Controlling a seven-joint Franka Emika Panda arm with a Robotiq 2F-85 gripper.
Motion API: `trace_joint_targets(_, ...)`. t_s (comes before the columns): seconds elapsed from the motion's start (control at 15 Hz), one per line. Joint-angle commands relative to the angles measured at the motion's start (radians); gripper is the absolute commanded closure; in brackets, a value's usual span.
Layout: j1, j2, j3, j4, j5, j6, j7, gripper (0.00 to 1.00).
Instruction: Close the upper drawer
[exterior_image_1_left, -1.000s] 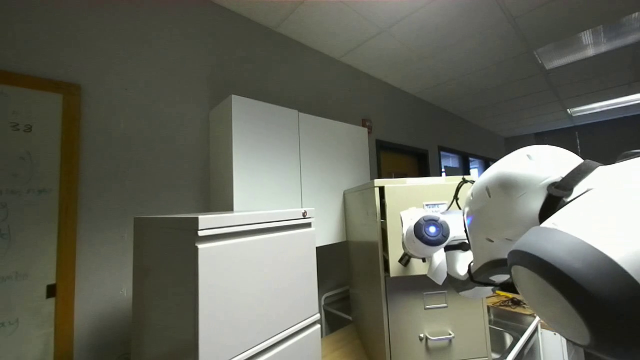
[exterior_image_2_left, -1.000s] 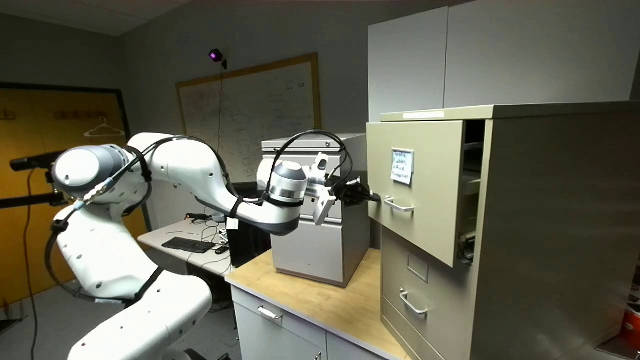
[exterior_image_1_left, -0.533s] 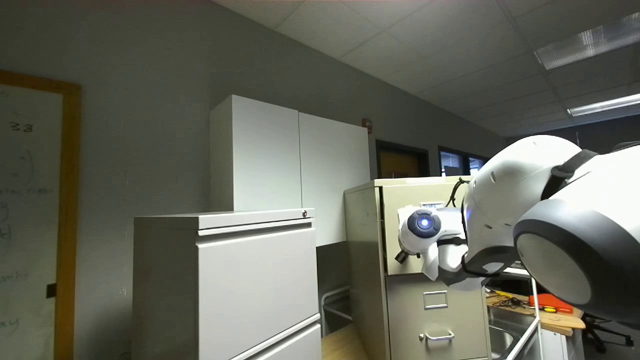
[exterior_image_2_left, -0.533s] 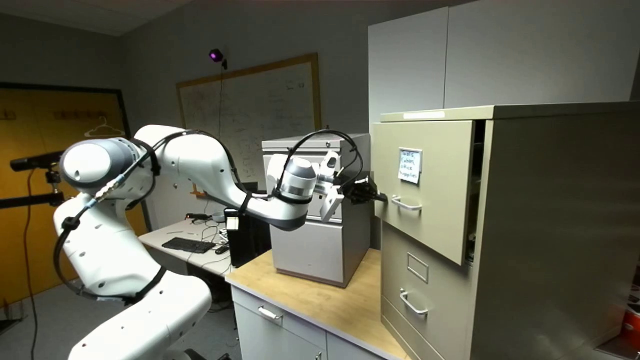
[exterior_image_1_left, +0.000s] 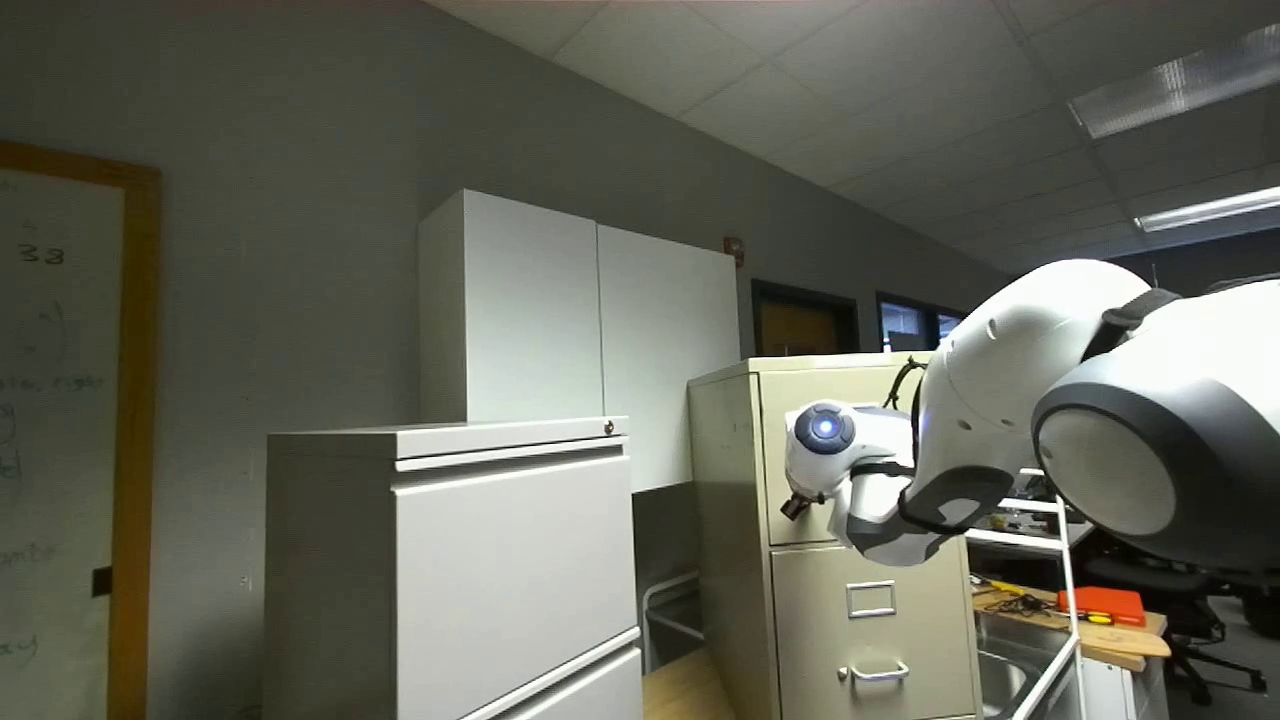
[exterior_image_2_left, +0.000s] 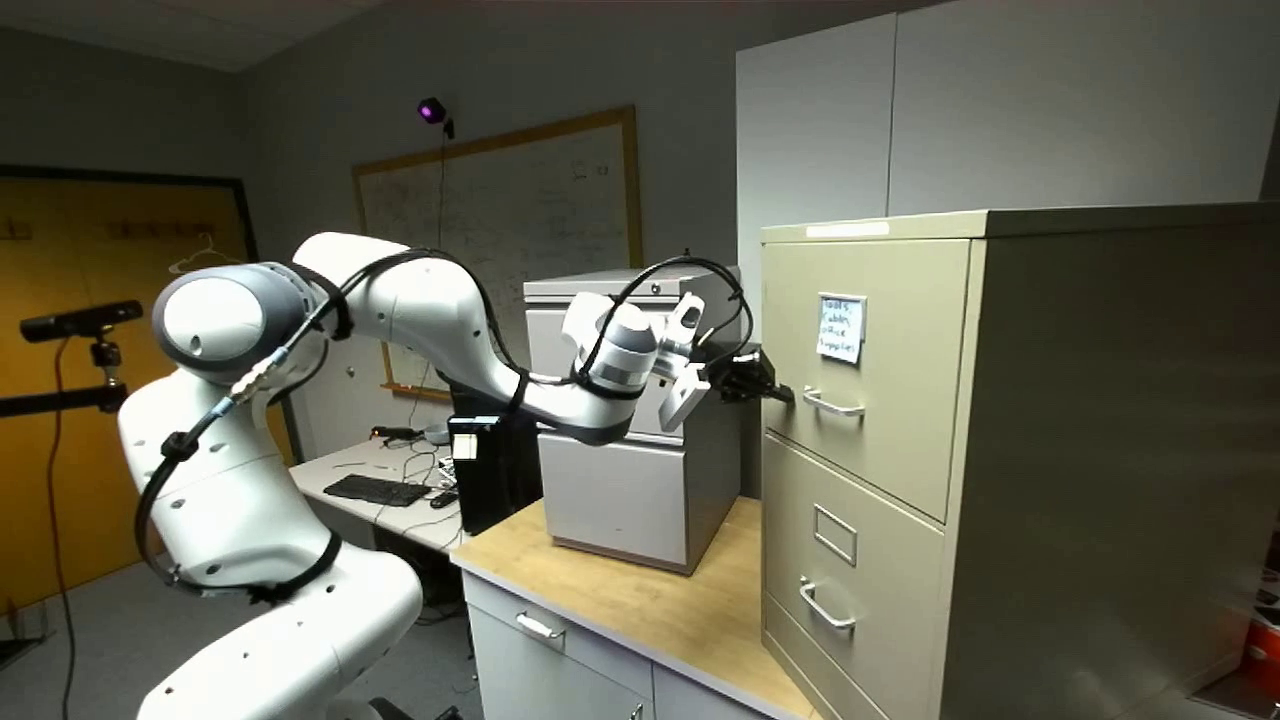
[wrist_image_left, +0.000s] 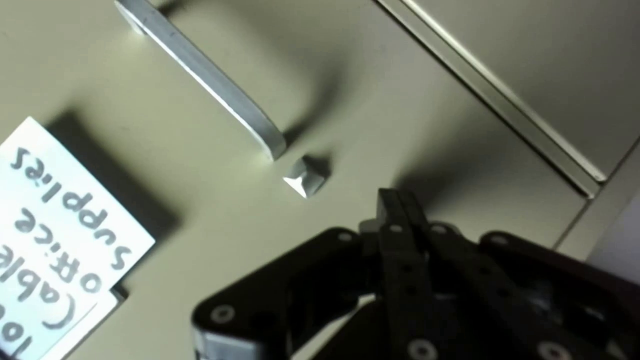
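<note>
Upper drawer (exterior_image_2_left: 885, 370) sitting flush

A keyboard (exterior_image_2_left: 376, 490) is lying near the front edge of the desk (exterior_image_2_left: 395, 517). Right of that edge, the gripper (wrist_image_left: 399, 195) is pointing at the drawer's lower left, its jaws meeting, holding nothing. Farthest right, the drawer is sitting topmost in its cabinet (exterior_image_2_left: 1100, 450).

A handwritten label (exterior_image_2_left: 841, 328) on the upper drawer (exterior_image_2_left: 900, 370) reads "Tools, Cables, Office Supplies", its words upside down and partly cut off in the wrist view, while in an exterior view the whiteboard (exterior_image_1_left: 70, 480) bears the number 38 (exterior_image_1_left: 42, 255) among writing too faint to make out.
</note>
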Motion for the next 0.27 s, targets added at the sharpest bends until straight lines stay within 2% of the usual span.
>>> trace_joint_targets(0.0,-0.013,0.208,0.035,0.098,0.037,-0.098,-0.109,1.0)
trace_joint_targets(0.2,-0.007,0.217,0.029,0.098,0.041,-0.101,-0.124,1.0)
